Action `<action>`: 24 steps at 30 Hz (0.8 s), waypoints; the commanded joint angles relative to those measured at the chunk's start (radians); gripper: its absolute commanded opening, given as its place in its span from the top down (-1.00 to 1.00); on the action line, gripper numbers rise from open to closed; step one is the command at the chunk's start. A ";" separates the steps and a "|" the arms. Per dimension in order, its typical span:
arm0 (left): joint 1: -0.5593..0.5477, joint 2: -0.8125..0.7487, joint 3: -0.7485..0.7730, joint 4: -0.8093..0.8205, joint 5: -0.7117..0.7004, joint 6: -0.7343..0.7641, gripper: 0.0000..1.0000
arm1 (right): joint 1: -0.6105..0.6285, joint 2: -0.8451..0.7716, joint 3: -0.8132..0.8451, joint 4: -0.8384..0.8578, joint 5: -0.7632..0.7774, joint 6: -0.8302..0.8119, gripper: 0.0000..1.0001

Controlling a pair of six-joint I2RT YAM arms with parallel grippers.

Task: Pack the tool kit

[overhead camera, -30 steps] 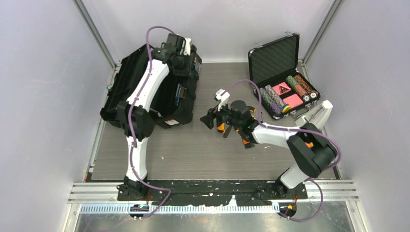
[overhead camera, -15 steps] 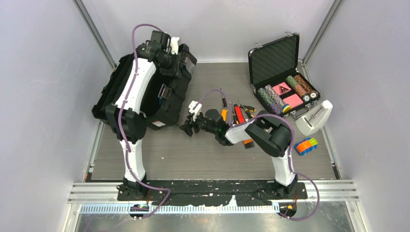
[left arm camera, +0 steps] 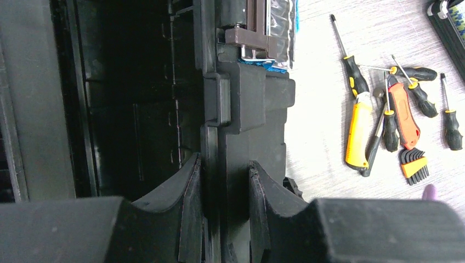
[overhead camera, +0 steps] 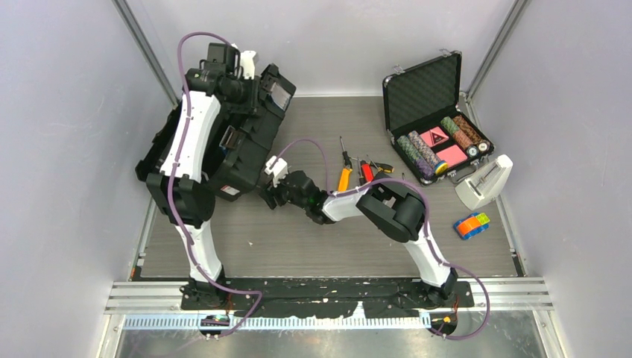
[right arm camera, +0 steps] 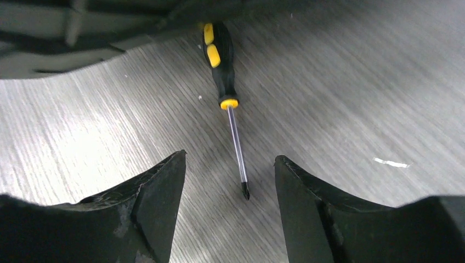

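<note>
Ahead, the toolbox (right arm camera: 82,38) rim overhangs the screwdriver (right arm camera: 222,60).

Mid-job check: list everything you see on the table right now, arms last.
toolbox: one, black, far left
screwdriver: one, black and yellow, lying ahead of the right gripper, handle end at the toolbox edge
hand tools: several, yellow, red, black, loose in the centre
chip case: one, black, open, far right
white object: one, right edge
block: one, orange, green, blue, right side
left gripper: black, clamped on the toolbox wall
right gripper: black, open, low
</note>
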 commanded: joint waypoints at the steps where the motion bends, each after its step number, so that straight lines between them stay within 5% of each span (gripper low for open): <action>1: 0.038 -0.112 0.014 0.118 -0.015 0.052 1.00 | 0.003 0.041 0.072 -0.104 0.083 0.061 -0.26; 7: 0.059 -0.115 0.005 0.115 -0.014 0.053 1.00 | 0.012 0.060 0.142 -0.209 0.114 0.076 -0.17; 14: 0.077 -0.123 -0.006 0.115 -0.019 0.059 1.00 | 0.030 0.091 0.243 -0.418 0.124 0.079 0.27; 24: 0.090 -0.125 -0.025 0.124 -0.020 0.054 1.00 | 0.050 0.060 0.256 -0.588 0.133 0.016 0.48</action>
